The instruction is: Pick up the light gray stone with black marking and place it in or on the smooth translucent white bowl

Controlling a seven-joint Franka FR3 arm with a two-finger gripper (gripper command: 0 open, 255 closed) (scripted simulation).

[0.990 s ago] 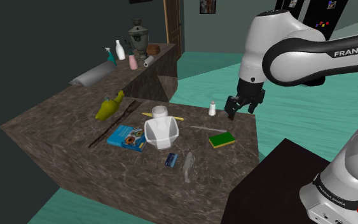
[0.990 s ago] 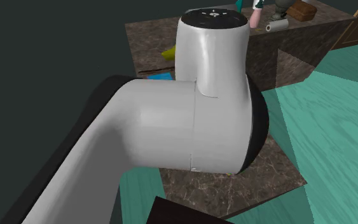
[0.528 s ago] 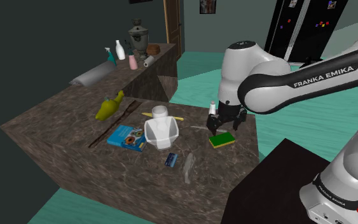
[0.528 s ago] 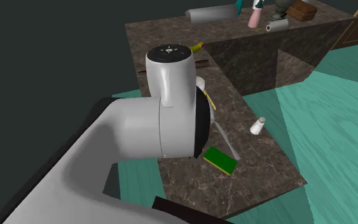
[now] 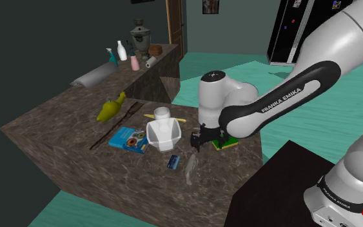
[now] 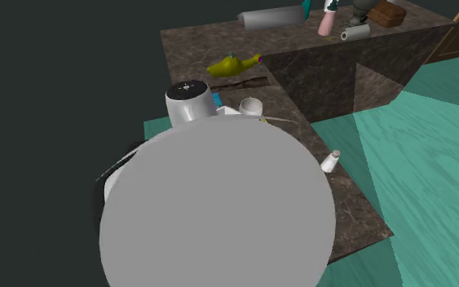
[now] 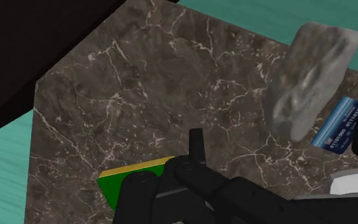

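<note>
Dark veined counter [image 5: 57,138] above a teal floor carries the white bowl [image 5: 164,133]. The long grey stone [image 5: 190,169] lies flat near the bowl, with a blue card [image 5: 172,162] between them. The gripper [image 5: 197,143] hangs just beside the bowl and clear of the stone, its spread impossible to tell; the stone looks stiff, rough and fairly heavy, best pinched across its narrow middle.

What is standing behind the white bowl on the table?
A white cup stands just behind the white bowl. The bowl covers the cup's lower part, so its base cannot be seen.
</note>
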